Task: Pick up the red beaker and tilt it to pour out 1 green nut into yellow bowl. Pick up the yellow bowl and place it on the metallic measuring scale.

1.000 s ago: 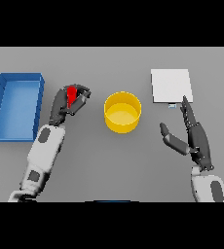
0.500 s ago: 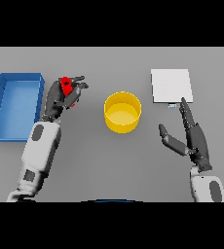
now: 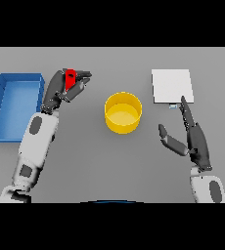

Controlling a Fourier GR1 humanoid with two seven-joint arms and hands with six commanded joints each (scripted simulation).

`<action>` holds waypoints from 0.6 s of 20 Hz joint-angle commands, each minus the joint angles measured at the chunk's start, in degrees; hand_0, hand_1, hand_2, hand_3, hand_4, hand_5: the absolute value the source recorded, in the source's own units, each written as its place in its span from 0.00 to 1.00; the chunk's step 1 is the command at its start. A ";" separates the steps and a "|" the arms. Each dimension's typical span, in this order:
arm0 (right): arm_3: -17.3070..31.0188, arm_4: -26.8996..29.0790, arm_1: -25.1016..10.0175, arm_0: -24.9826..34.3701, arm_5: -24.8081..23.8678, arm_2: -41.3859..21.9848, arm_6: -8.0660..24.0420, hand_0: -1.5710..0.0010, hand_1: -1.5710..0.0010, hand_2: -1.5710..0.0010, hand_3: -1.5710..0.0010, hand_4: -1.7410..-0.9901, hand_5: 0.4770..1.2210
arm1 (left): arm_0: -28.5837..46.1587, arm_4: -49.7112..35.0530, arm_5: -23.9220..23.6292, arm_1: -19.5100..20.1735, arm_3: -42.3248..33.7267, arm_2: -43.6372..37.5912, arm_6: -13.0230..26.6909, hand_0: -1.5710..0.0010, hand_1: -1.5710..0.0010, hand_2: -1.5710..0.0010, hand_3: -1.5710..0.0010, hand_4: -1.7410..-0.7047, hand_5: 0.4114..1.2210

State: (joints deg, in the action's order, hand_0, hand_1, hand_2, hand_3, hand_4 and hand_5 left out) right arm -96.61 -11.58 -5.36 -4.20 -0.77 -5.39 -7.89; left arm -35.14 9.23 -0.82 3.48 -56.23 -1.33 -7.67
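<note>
Red beaker (image 3: pixel 71 78) sits clasped in the left hand (image 3: pixel 60 91), fingers curled round it, well left of the yellow bowl (image 3: pixel 123 113) and just right of the blue tray (image 3: pixel 15 81). Right of the bowl, the right hand (image 3: pixel 195 139) hovers with straight fingers, relaxed, just below the white scale (image 3: pixel 171 86) on the grey worktop (image 3: pixel 112 166).
</note>
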 commanded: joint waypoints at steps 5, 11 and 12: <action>0.09 0.06 -0.50 0.26 0.03 0.39 1.39 1.00 1.00 1.00 1.00 0.73 0.24 | -2.80 9.31 1.25 4.46 -0.78 6.51 3.95 0.00 0.00 0.00 0.00 0.01 0.88; -0.25 0.14 -0.54 0.55 0.86 -0.06 2.42 1.00 1.00 1.00 1.00 0.75 0.26 | -8.18 21.16 6.06 7.57 -1.71 16.69 9.98 0.00 0.00 0.00 0.00 0.00 0.90; -0.40 0.36 -0.23 0.21 0.91 -0.19 2.08 1.00 1.00 1.00 1.00 0.74 0.26 | -9.42 23.70 6.35 7.46 -0.99 18.63 11.38 0.00 0.00 0.00 0.00 0.00 0.91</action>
State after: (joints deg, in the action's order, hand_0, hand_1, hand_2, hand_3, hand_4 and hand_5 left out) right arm -97.01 -11.22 -5.58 -4.00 0.16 -5.59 -5.84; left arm -44.58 32.96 5.54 10.89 -57.22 17.30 3.80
